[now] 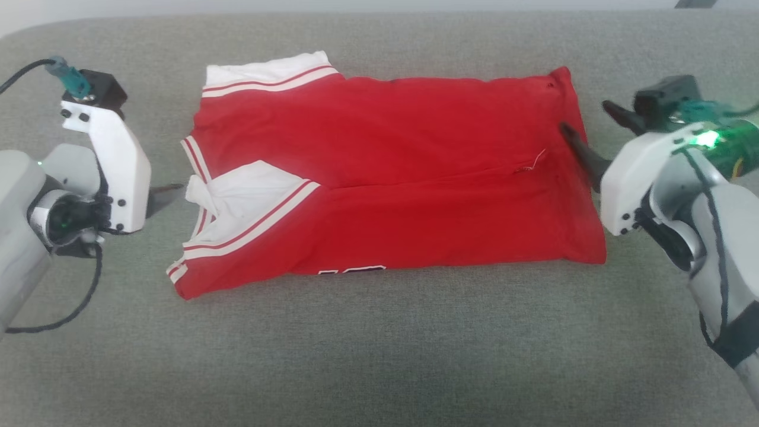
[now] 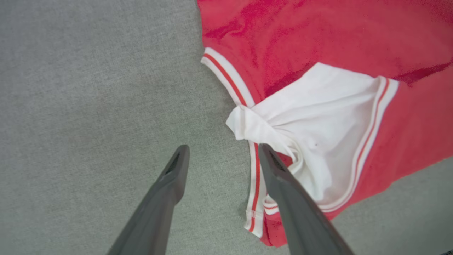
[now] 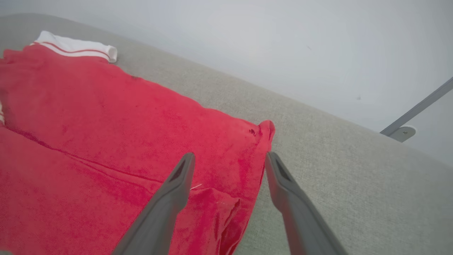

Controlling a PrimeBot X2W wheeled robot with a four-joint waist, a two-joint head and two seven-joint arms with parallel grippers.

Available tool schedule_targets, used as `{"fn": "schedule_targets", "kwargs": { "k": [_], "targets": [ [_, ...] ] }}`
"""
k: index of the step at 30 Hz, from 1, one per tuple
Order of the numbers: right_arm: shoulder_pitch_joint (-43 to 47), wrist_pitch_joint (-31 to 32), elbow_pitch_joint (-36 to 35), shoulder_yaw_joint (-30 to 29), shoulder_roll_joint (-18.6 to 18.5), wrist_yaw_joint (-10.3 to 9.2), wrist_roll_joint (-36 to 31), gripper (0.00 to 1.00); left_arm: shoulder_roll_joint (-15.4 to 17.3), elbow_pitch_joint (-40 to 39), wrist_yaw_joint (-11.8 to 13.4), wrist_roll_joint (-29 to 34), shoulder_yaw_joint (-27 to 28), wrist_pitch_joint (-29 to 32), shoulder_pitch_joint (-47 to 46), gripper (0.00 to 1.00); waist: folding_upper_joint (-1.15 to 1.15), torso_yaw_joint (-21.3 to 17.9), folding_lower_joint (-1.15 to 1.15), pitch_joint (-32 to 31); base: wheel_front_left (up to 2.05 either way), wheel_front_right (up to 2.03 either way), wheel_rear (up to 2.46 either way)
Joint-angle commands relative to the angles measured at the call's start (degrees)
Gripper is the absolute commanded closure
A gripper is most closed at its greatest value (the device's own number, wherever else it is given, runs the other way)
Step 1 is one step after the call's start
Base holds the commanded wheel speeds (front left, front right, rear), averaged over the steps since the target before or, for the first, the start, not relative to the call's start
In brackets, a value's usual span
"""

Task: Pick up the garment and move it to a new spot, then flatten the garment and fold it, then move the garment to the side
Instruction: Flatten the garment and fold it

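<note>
Folded red garment (image 1: 385,178), white striped sleeves (image 1: 255,190), lettering (image 1: 353,270) seemingly tucked under; left gripper (image 2: 223,150) and right gripper (image 3: 230,157) parted.

head view looks down, far; wrist views close, opposite garment (image 1: 385,178) ends

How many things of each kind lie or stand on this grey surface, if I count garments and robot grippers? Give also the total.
Garment: 1
Grippers: 2, the left gripper and the right gripper
Total: 3
</note>
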Motion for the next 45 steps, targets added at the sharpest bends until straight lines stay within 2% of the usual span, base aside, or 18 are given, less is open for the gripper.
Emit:
{"fn": "schedule_targets", "kwargs": {
  "k": [1, 5, 11, 17, 22, 27, 31, 32, 33, 34, 38, 43, 45],
  "targets": [
    [1.3, -1.0, -0.6, -1.5, 0.4, 0.01, -1.3, 0.0, 0.4, -1.5, 0.9, -0.4, 0.0, 0.6, 0.7, 0.0, 0.0, 0.4, 0.0, -0.5, 0.0, 0.0, 0.0],
    [4.9, -3.6, -3.2, -8.8, 2.2, 0.01, -5.9, 0.0, 2.7, -9.5, 4.4, -1.9, -0.1, 3.6, 2.4, 0.0, 0.0, 0.9, 0.0, -0.9, 0.0, 0.0, 0.0],
    [10.6, -4.6, -9.3, -20.4, 7.2, 0.01, -13.4, 0.0, 7.2, -23.4, 11.7, -3.1, -0.8, 7.0, 5.5, 0.0, 0.0, 1.0, 0.0, -0.7, 0.0, 0.0, 0.0],
    [15.0, -3.0, -16.8, -26.7, 12.4, 0.01, -18.7, 0.0, 10.8, -31.2, 17.2, -2.8, -1.6, 8.0, 8.3, 0.0, 0.0, 0.0, 0.0, 0.2, 0.0, 0.0, 0.0],
    [17.6, -1.2, -21.2, -28.5, 15.1, 0.01, -20.4, 0.0, 11.0, -29.0, 17.9, -2.2, -1.8, 5.1, 10.6, 0.0, 0.0, -1.1, 0.0, 1.2, 0.0, 0.0, 0.0],
    [19.1, 0.7, -23.6, -28.7, 16.3, 0.01, -20.9, 0.0, 9.3, -23.1, 16.1, -1.9, -2.1, 2.1, 12.0, 0.0, 0.0, -1.9, 0.0, 2.0, 0.0, 0.0, 0.0],
    [20.2, 4.6, -24.1, -27.4, 16.4, 0.01, -19.0, 0.0, 6.3, -17.8, 13.8, -2.9, -2.4, 0.4, 13.6, 0.0, 0.0, -2.2, 0.0, 2.1, 0.0, 0.0, 0.0],
    [20.5, 6.2, -23.9, -27.0, 16.3, 0.01, -18.3, 0.0, 5.6, -16.7, 12.9, -3.4, -2.6, 0.5, 14.1, 0.07, 0.0, -2.2, 0.0, 2.0, 0.0, 0.0, 0.0],
    [20.7, 8.0, -23.9, -26.3, 15.9, 0.01, -17.8, 0.0, 4.8, -15.7, 12.0, -3.4, -2.9, 0.4, 14.3, 0.65, 0.0, -2.2, 0.0, 1.9, 0.0, 0.0, 0.0],
    [20.9, 9.7, -23.9, -26.1, 15.9, 0.01, -17.0, 0.0, 4.2, -14.9, 11.3, -3.7, -2.8, 0.2, 14.7, 1.0, 0.0, -2.1, 0.0, 1.8, 0.0, 0.0, 0.0],
    [21.3, 18.1, -23.3, -25.9, 15.3, 0.01, -14.8, 0.0, 2.3, -12.5, 8.7, -3.5, -3.3, -0.4, 14.8, 1.0, 0.0, -1.7, 0.0, 1.6, 0.0, 0.0, 0.0],
    [21.0, 28.7, -22.5, -26.5, 14.8, 0.01, -13.6, 0.0, -0.1, -10.7, 7.0, -3.1, -3.6, -1.3, 14.3, 1.0, 0.0, -0.5, 0.0, 1.8, 0.0, 0.0, 0.0],
    [20.8, 30.6, -22.3, -26.6, 14.7, 0.01, -13.4, 0.0, -0.5, -10.4, 6.7, -3.0, -3.6, -1.2, 14.2, 1.0, 0.0, -0.2, 0.0, 1.8, 0.0, 0.0, 0.0]
  ]
}}
